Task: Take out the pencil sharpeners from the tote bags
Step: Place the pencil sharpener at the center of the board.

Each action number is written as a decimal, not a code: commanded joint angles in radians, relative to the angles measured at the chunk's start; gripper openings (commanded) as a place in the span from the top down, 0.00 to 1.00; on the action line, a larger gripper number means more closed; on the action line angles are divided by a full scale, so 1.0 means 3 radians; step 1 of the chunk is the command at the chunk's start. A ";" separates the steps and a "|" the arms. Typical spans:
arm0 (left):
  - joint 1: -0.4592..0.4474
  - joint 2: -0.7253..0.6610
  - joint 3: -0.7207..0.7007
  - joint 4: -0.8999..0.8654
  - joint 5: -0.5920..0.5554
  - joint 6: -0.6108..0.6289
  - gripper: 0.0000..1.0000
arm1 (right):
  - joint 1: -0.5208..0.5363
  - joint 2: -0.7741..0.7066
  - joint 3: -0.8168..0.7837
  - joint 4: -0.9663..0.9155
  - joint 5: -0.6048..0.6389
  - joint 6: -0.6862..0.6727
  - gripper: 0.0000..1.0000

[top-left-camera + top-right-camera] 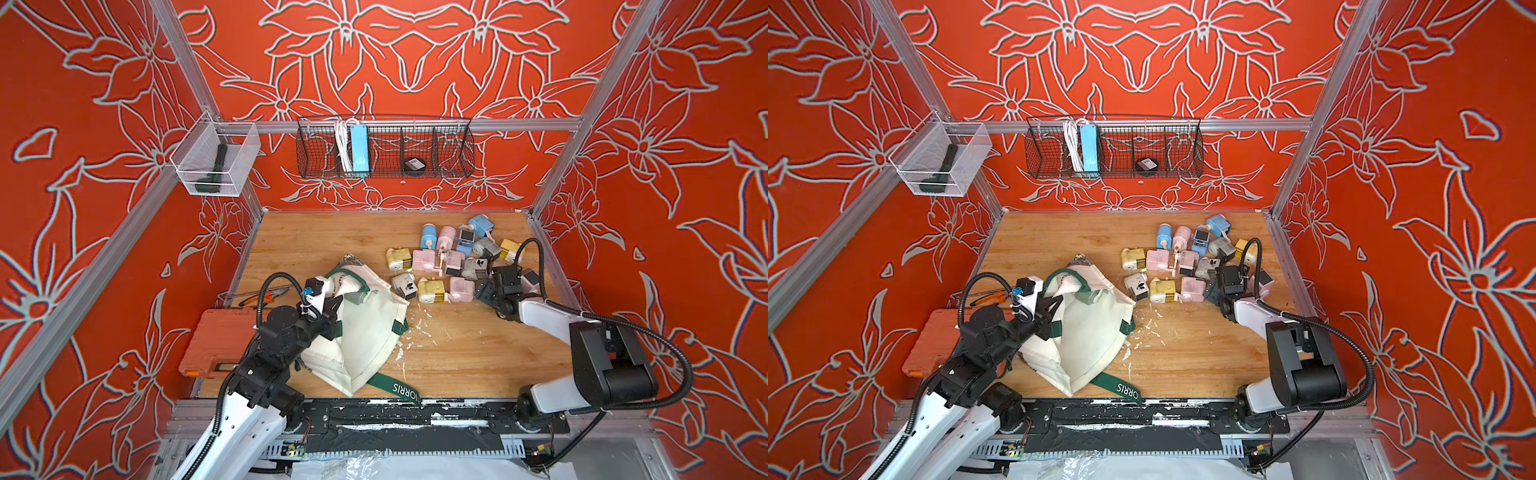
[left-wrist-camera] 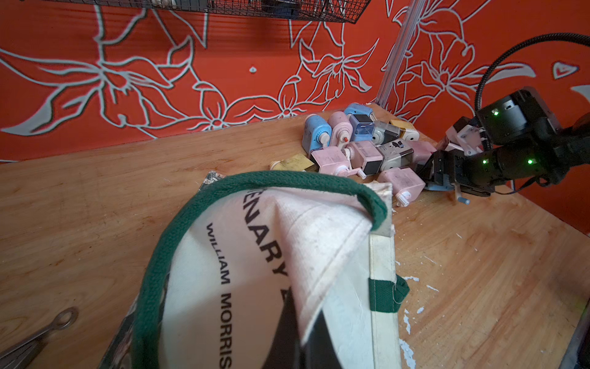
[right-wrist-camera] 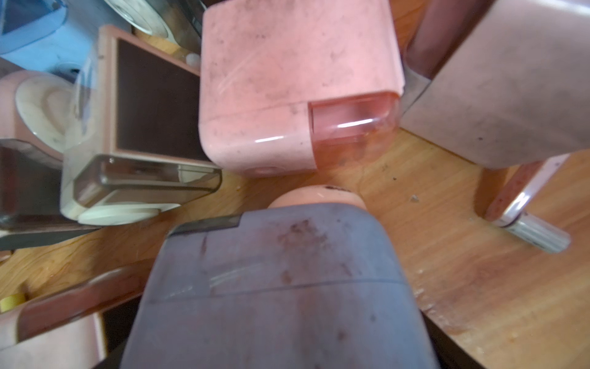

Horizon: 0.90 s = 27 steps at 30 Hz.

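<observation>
We judge this to be the set-down step: our right gripper is low at the near edge of the heap of pastel plastic crank pencil sharpeners, which lie out on the wooden table at its far right. Its jaws stand wide around a grey-blue boxy sharpener. Whether they press on it or stand clear of it we cannot tell. Our left gripper is clamped on a fold of the cream canvas tote bag with dark green handles, holding it up left of the heap; we cannot see whether more sharpeners are inside. Next we would want the right claw clear of the sharpener, lifted straight, then brought to the tote's mouth. A pink boxy sharpener sits just ahead, with crank handles all round that could catch a finger. The green strap arcs over the opening. An orange plastic case lies beside the left arm, out of the way.
</observation>
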 commanded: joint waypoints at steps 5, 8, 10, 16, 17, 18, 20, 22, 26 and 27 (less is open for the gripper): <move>-0.0030 -0.0062 -0.0041 0.0048 -0.0018 -0.0042 1.00 | -0.0016 -0.0248 0.0083 -0.0296 -0.0075 -0.0042 0.01; -0.0035 -0.0061 -0.0041 0.0044 -0.0018 -0.0042 1.00 | -0.0011 -0.0381 0.0097 -0.0366 -0.0065 -0.0068 0.02; -0.0034 -0.0061 -0.0043 0.0044 -0.0018 -0.0042 1.00 | -0.0007 -0.0493 0.0118 -0.0441 -0.0061 -0.0087 0.01; -0.0040 -0.0067 -0.0046 0.0049 -0.0030 -0.0041 1.00 | 0.0165 -0.1113 0.0202 -0.0569 -0.0094 -0.0345 0.04; -0.0039 -0.0066 -0.0046 0.0049 -0.0028 -0.0037 1.00 | 0.0226 -0.1228 0.0193 -0.0518 -0.0171 -0.0449 0.07; -0.0040 -0.0061 -0.0043 0.0049 -0.0028 -0.0037 1.00 | 0.0297 -0.1333 0.0182 -0.0456 -0.0275 -0.0558 0.09; -0.0040 -0.0054 -0.0041 0.0049 -0.0028 -0.0037 1.00 | 0.0483 -0.1472 0.0177 -0.0397 -0.0391 -0.0705 0.12; -0.0040 -0.0054 -0.0039 0.0049 -0.0032 -0.0037 1.00 | 0.0765 -0.1524 0.0179 -0.0297 -0.0560 -0.0936 0.12; -0.0039 -0.0066 -0.0046 0.0049 -0.0044 -0.0037 1.00 | 0.1382 -0.1509 0.0115 -0.0027 -0.0844 -0.1148 0.13; -0.0040 -0.0068 -0.0046 0.0049 -0.0046 -0.0037 1.00 | 0.1517 -0.1504 0.0057 0.0124 -0.0926 -0.1169 0.13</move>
